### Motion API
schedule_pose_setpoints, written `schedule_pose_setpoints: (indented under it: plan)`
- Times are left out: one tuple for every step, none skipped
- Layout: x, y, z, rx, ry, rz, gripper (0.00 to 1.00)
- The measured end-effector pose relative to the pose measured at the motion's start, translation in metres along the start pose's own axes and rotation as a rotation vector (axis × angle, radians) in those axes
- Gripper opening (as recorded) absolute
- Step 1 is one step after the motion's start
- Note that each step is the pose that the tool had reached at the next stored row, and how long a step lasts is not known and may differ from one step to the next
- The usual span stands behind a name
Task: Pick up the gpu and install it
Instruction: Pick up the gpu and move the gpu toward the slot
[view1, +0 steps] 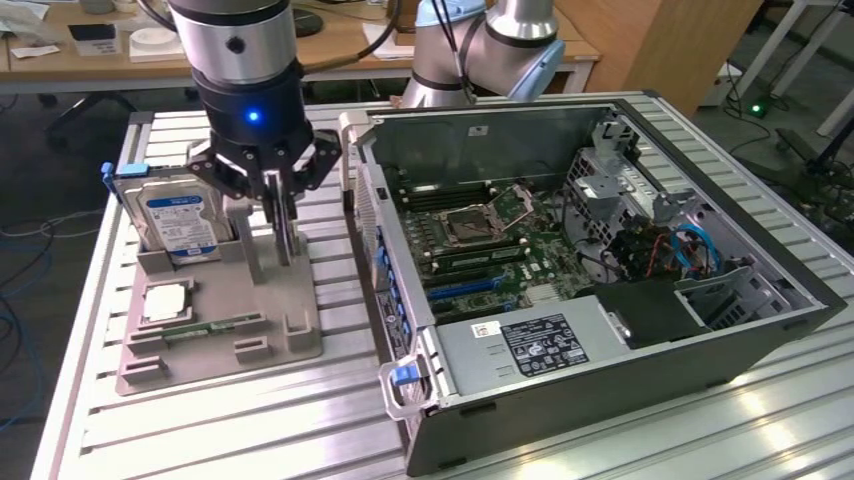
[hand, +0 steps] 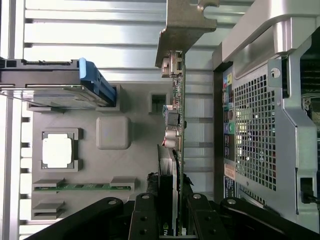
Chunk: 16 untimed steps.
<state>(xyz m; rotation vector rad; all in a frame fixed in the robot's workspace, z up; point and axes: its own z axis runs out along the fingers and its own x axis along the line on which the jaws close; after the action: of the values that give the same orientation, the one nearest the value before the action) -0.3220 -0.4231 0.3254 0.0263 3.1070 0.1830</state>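
1. Step in hand: pick-up. The pincer (view1: 276, 205) is nearly closed, clamped on the upper edge of the gpu (view1: 284, 240).
2. The gpu stands upright over the grey holder (view1: 254, 295) on the table (view1: 240, 420), just beside the open computer case (view1: 481, 125). Can't tell if it's clear of its slot.
3. Not installed yet.
4. Judged: the next move calls for a straight lift, card kept upright, clear of the case wall.

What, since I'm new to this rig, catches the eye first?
The gripper clamps the gpu, which stands upright at the grey tray on the exterior view's left. To its right, the open case lies on its side and bares the motherboard.
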Motion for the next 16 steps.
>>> schedule_pose_setpoints:
  plan:
    - [0.0,0.0,-0.0004,-0.0004,-0.0001,0.0,0.27]
    - [-0.0001,0.0,-0.0009,-0.0008,0.0,0.0,0.27]
    - [-0.0001,0.0,-0.0017,-0.001,0.0,0.0,0.27]
    - [-0.0001,0.0,-0.0025,-0.0014,0.0001,0.0,0.27]
    - [-0.0002,0.0,-0.0032,-0.0018,0.0,0.0,0.27]
    - [-0.0002,0.0001,-0.0041,-0.0021,0.0001,0.0,0.27]
    - [-0.0002,0.0002,-0.0049,-0.0022,0.0001,0.0,0.27]
    - [-0.0002,0.0002,-0.0056,-0.0023,0.0001,0.0,0.27]
    - [-0.0003,0.0003,-0.0063,-0.0023,0.0001,0.0,0.27]
    - [-0.0003,0.0003,-0.0071,-0.0017,0.0001,0.0,0.27]
    - [-0.0004,0.0004,-0.0077,-0.0003,0.0001,0.0,0.27]
    - [-0.0004,0.0005,-0.0081,0.0019,-0.0001,0.0,0.27]
    - [-0.0004,0.0006,-0.0085,0.0067,-0.0002,0.0,0.27]
    - [-0.0004,0.0005,-0.0089,0.0154,-0.0002,-0.001,0.27]
    - [-0.0004,0.0005,-0.009,0.0315,-0.0004,-0.001,0.27]
    - [-0.0003,0.0006,-0.009,0.0511,-0.0007,-0.002,0.27]
